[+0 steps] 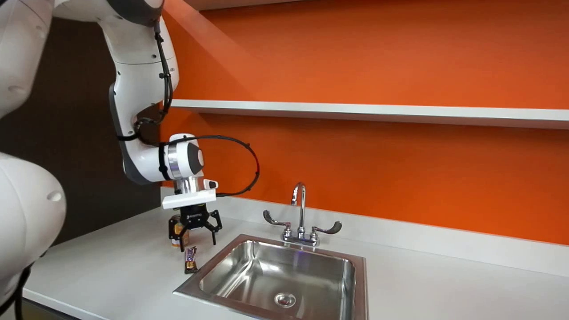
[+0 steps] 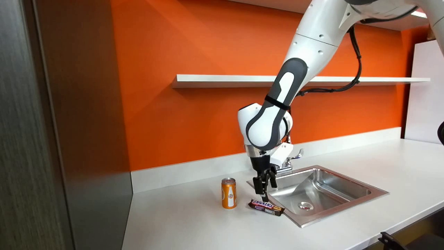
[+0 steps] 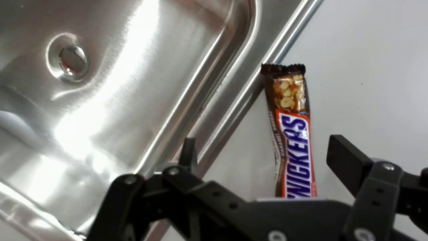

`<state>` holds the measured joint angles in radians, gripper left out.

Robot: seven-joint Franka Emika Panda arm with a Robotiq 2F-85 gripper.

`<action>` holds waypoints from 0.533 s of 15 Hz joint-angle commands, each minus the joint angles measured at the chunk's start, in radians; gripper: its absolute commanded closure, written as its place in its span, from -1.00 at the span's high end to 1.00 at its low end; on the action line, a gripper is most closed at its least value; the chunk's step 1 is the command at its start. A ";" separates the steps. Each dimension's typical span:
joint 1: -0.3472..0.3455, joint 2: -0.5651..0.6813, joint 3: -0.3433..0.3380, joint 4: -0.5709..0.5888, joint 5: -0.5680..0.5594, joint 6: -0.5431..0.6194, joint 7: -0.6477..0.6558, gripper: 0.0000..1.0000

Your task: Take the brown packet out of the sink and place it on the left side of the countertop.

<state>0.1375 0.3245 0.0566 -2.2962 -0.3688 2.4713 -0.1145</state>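
The brown packet, a dark Snickers bar (image 3: 294, 144), lies flat on the pale countertop (image 3: 367, 50) with one end touching or overlapping the outer edge of the sink rim (image 3: 235, 97). It also shows in both exterior views (image 1: 190, 261) (image 2: 266, 207), outside the steel sink (image 1: 361, 284). My gripper (image 3: 262, 150) is open and empty. It hangs above the countertop over the packet, fingers pointing down (image 1: 198, 245). In the wrist view the packet lies between the spread fingers, closer to the right one. Its lower end is hidden behind the gripper body.
An orange can (image 2: 229, 194) stands upright on the countertop near the packet. A chrome two-handled faucet (image 1: 302, 213) rises behind the sink. A white shelf (image 1: 355, 111) runs along the orange wall. A dark panel (image 2: 90, 139) closes off the countertop's end near the can.
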 commanded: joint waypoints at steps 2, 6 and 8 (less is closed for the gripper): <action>-0.082 -0.108 -0.005 -0.082 0.150 0.029 -0.009 1.00; -0.120 -0.164 -0.028 -0.123 0.275 0.015 0.030 1.00; -0.128 -0.188 -0.045 -0.145 0.309 0.016 0.062 1.00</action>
<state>0.0281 0.2061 0.0208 -2.3824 -0.1088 2.4797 -0.1016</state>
